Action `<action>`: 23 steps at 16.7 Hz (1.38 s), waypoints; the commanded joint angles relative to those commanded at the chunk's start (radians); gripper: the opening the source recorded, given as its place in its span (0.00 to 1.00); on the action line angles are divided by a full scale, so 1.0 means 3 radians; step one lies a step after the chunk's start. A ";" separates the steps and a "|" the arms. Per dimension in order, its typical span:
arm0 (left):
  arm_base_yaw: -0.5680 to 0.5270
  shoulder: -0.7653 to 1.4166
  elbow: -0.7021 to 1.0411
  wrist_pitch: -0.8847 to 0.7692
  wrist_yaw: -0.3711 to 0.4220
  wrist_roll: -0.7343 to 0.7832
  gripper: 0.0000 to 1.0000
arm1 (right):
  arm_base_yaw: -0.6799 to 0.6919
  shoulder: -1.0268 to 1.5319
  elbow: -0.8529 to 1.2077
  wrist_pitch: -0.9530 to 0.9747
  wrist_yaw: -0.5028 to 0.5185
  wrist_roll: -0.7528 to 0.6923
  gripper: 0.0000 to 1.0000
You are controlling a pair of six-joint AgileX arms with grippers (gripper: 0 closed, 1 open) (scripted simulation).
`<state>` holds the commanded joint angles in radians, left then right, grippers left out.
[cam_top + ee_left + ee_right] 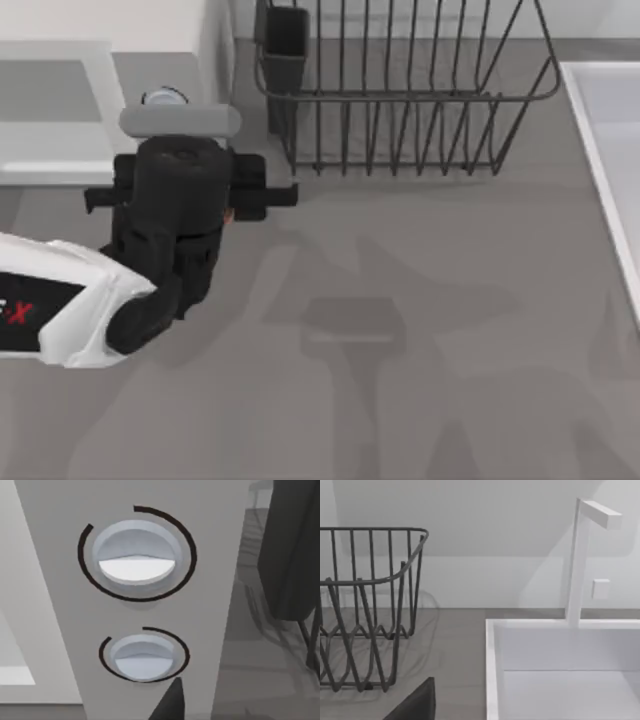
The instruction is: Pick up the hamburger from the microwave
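The left pincer [262, 195] of the AgileX pair sits low at the front of the microwave [60, 110], just ahead of its control panel, whose two knobs [136, 555] loom close in the left wrist view. Whether its fingers are parted or closed cannot be told, nor whether they carry anything. A sliver of orange-brown at the pincer's underside may be the hamburger [229, 217]. Beyond, to the pincer's right, stands the black wire dish rack [400, 100], then the white sink [560, 670] on the grey bench [400, 380].
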<state>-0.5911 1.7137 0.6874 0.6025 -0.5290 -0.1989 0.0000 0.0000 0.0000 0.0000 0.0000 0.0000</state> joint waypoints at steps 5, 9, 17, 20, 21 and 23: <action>-0.0009 0.0758 -0.0266 0.1162 0.0021 -0.0001 0.00 | 0.0000 0.0000 0.0000 0.0000 0.0000 0.0000 1.00; 0.0000 0.1081 -0.0410 0.1576 0.0043 0.0004 0.00 | 0.0000 0.0000 0.0000 0.0000 0.0000 0.0000 1.00; 0.0001 0.1092 -0.0416 0.1590 0.0045 0.0004 0.30 | 0.0000 0.0000 0.0000 0.0000 0.0000 0.0000 1.00; 0.0001 0.1092 -0.0416 0.1590 0.0045 0.0004 0.53 | 0.0000 0.0000 0.0000 0.0000 0.0000 0.0000 1.00; 0.0001 0.1092 -0.0416 0.1590 0.0045 0.0004 0.60 | 0.0000 0.0000 0.0000 0.0000 0.0000 0.0000 1.00; 0.0001 0.1092 -0.0416 0.1590 0.0045 0.0004 0.75 | 0.0000 0.0000 0.0000 0.0000 0.0000 0.0000 1.00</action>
<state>-0.5908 2.0412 0.5627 1.0796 -0.5155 -0.1977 0.0000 0.0000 0.0000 0.0000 0.0000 0.0000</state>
